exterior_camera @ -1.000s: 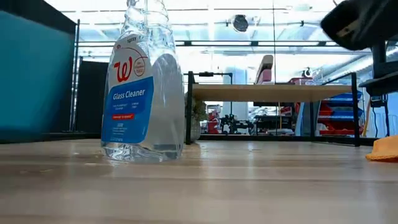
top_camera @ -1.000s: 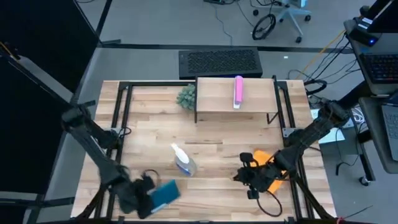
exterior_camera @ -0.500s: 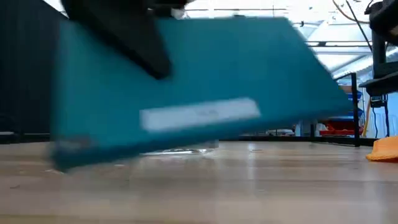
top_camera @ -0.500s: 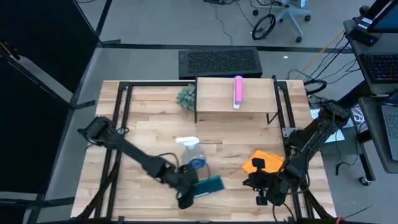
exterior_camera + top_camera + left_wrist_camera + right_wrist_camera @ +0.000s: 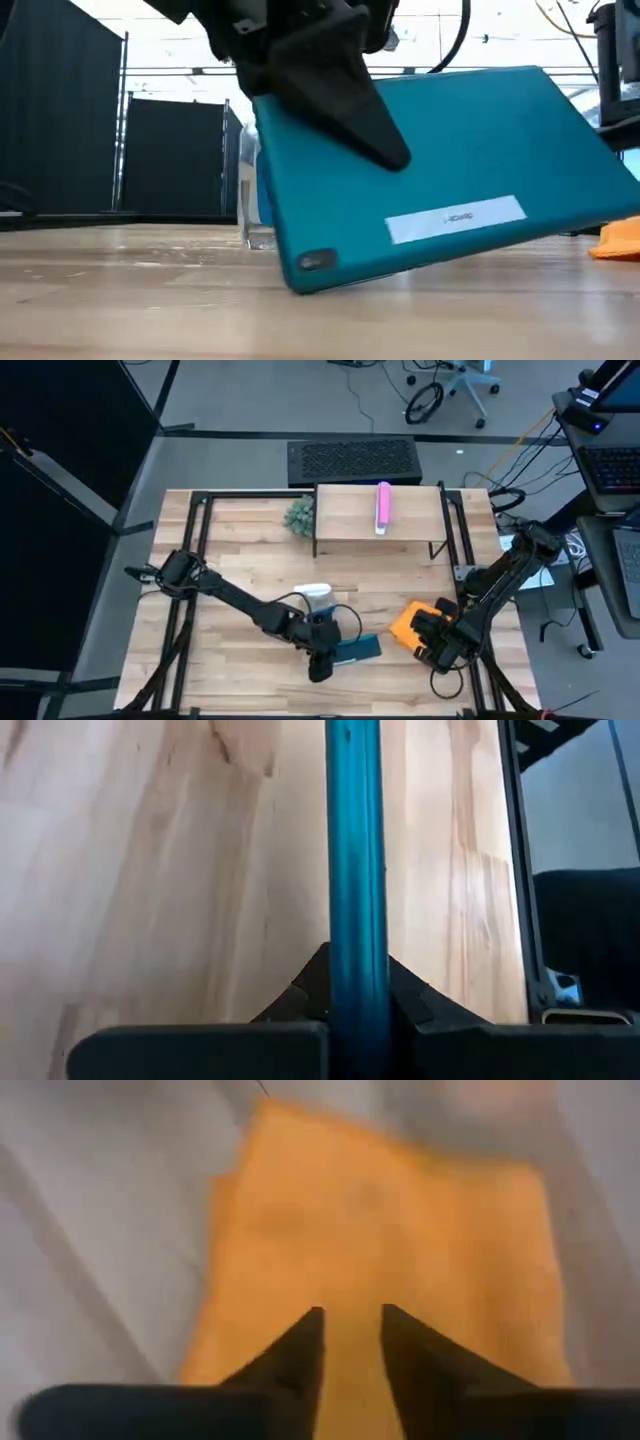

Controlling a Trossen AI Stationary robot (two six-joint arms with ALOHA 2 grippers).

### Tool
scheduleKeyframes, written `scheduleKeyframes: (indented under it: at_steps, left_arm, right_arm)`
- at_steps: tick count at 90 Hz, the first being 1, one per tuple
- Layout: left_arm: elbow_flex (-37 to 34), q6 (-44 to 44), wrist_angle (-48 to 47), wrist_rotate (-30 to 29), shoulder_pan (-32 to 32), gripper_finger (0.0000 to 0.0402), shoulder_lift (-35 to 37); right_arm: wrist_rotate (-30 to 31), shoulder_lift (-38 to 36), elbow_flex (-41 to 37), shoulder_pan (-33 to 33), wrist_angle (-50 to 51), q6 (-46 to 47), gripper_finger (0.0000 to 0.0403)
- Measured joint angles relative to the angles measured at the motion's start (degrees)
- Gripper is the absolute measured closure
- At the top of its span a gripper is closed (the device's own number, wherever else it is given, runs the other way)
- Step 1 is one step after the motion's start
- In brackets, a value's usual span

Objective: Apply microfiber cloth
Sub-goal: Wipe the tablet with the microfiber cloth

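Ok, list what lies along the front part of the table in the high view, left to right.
Left claw gripping the teal tablet → orange microfiber cloth → right claw above the cloth's near edge.

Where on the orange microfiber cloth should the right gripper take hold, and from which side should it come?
The microfiber cloth lies flat on the table, so a pinch from above probably suits best. The right gripper hovers at its near edge, fingers narrowly apart over the fabric. Gripping that near edge or a corner, where fabric can bunch, seems most reliable.
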State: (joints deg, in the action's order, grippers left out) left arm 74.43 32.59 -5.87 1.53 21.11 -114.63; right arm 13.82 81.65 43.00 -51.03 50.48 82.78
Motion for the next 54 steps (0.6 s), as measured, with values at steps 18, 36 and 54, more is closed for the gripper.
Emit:
scheduleKeyframes:
  at_steps: [18,36,54]
  left_arm:
    - [0.0,-0.2,3.5,0.0,-0.9,0.0395,-1.7]
    - [0.1,-0.1,5.8,0.5,-1.2,0.0395,-3.0]
    - [0.0,0.1,7.9,0.0,-1.2,0.0395,-3.2]
  right_arm:
    - [-3.1,-0.3,-9.0,-0.2,-12.3,2.3,0.0169]
    - [-1.8,-0.3,-10.2,-2.6,-19.2,3.1,0.0199]
    - [-6.2,0.3,-8.2,-7.1,-33.4,-0.2,0.0371]
